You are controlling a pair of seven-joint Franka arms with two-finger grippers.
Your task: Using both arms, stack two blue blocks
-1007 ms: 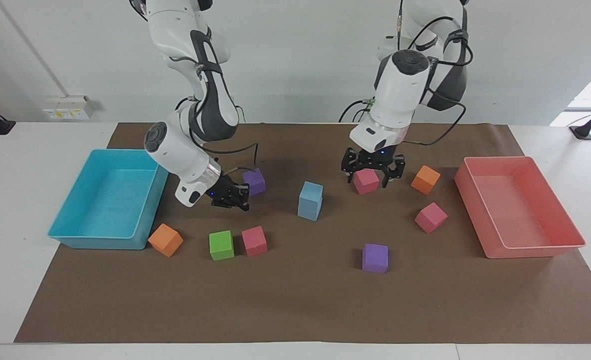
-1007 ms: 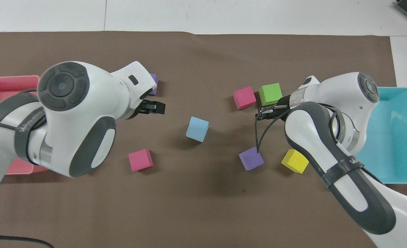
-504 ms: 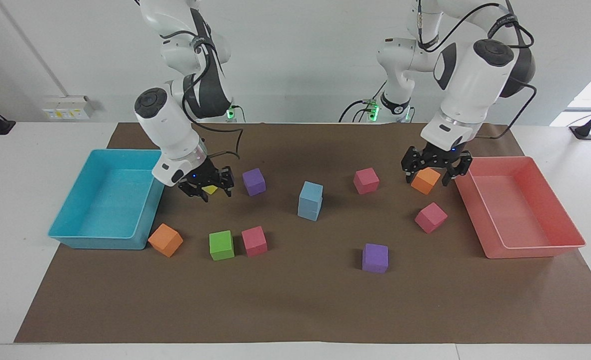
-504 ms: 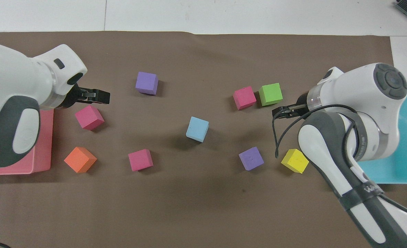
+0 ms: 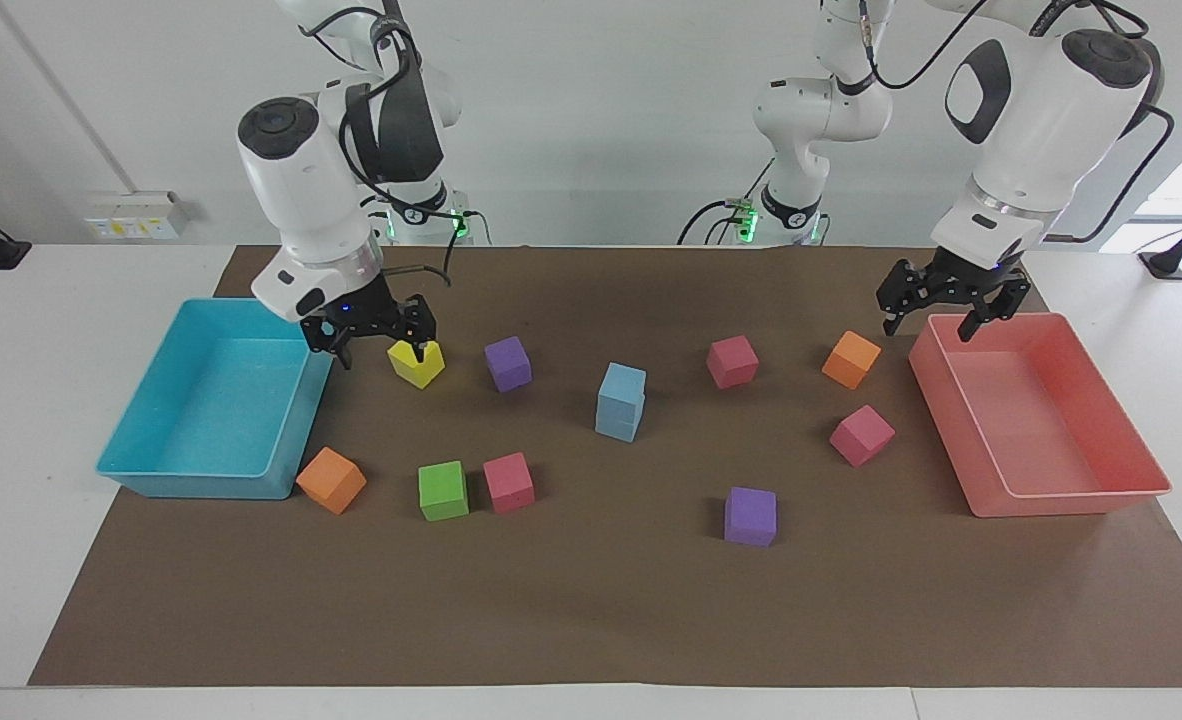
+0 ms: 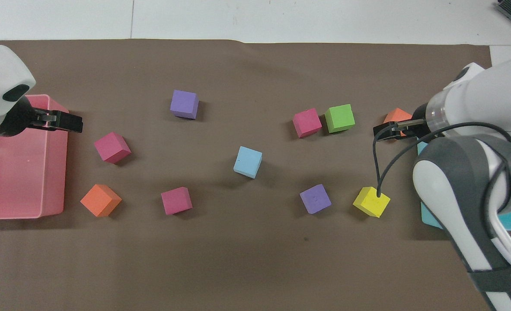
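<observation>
The two blue blocks stand stacked in the middle of the brown mat, the upper one (image 5: 622, 384) squarely on the lower one (image 5: 617, 424). From above only the top blue block (image 6: 247, 161) shows. My right gripper (image 5: 379, 350) hangs open and holds nothing, between the turquoise tray (image 5: 151, 470) and a yellow cube (image 5: 417, 363). In the overhead view the right gripper (image 6: 378, 131) is seen edge-on. My left gripper (image 5: 928, 328) is open and holds nothing, over the pink tray's (image 5: 1061, 500) rim nearest the mat's middle. From above, the left gripper (image 6: 71, 124) lies over that tray's corner.
Loose cubes lie around the stack: pink (image 5: 732, 361), orange (image 5: 851, 359), pink (image 5: 861, 434), purple (image 5: 750, 516), purple (image 5: 508, 362), pink (image 5: 508, 482), green (image 5: 443, 490), orange (image 5: 331, 480), yellow. The trays close off the mat's two ends.
Both arms have drawn back from the middle toward their own ends and risen. The right gripper, shut a second ago beside the purple cube, has opened. The stack has not moved.
</observation>
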